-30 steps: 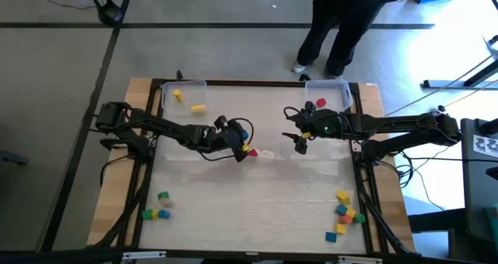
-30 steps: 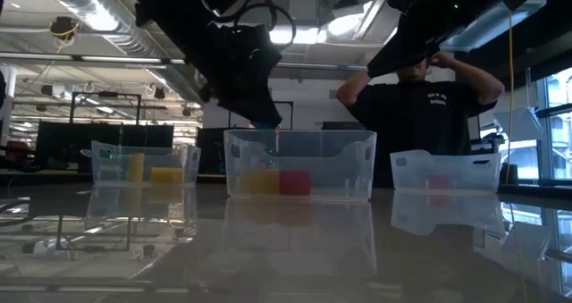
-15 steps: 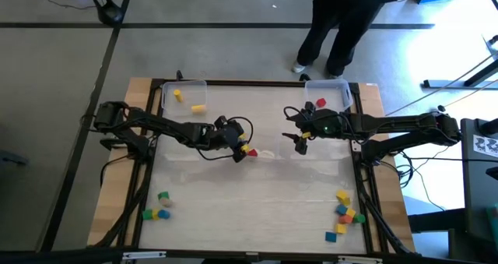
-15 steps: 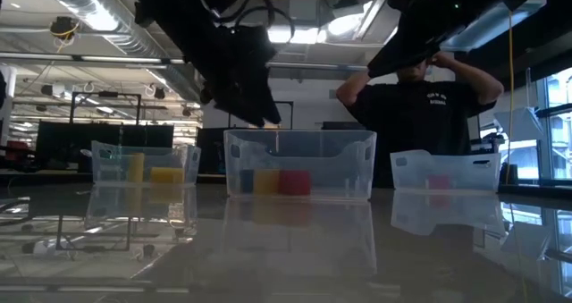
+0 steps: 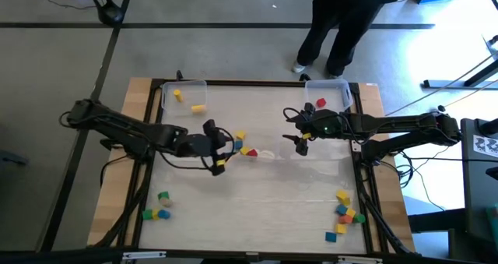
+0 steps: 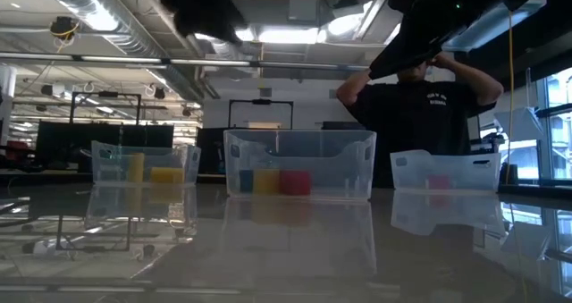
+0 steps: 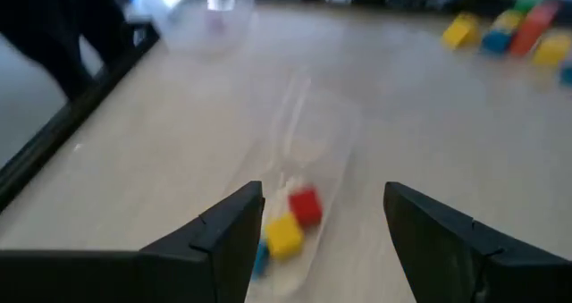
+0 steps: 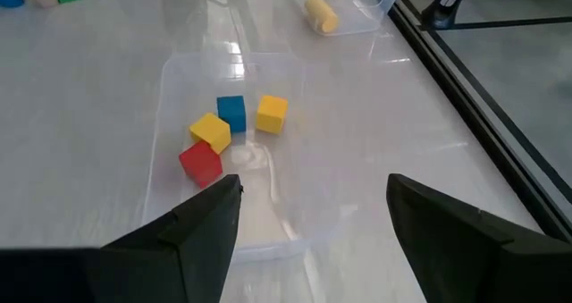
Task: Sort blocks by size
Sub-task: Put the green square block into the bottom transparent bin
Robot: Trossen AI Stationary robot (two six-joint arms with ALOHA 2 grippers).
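Four small blocks lie on the floor of the clear middle bin: a blue block, two yellow blocks and a red block. My left gripper hangs open and empty just left of that bin, and its wrist view looks down on the red block and a yellow block. My right gripper hangs open and empty to the bin's right; its fingers also show in the right wrist view. Loose blocks lie in a pile at the near left and a pile at the near right.
A clear bin at the far left holds yellow pieces. A clear bin at the far right holds a red block. A person stands beyond the far edge. A black frame runs along the table's sides.
My left gripper has drawn back from over the middle bin toward the table's left edge and risen to the top of the low view. A blue block now shows in the middle bin beside the yellow and red ones, where none showed a second ago.
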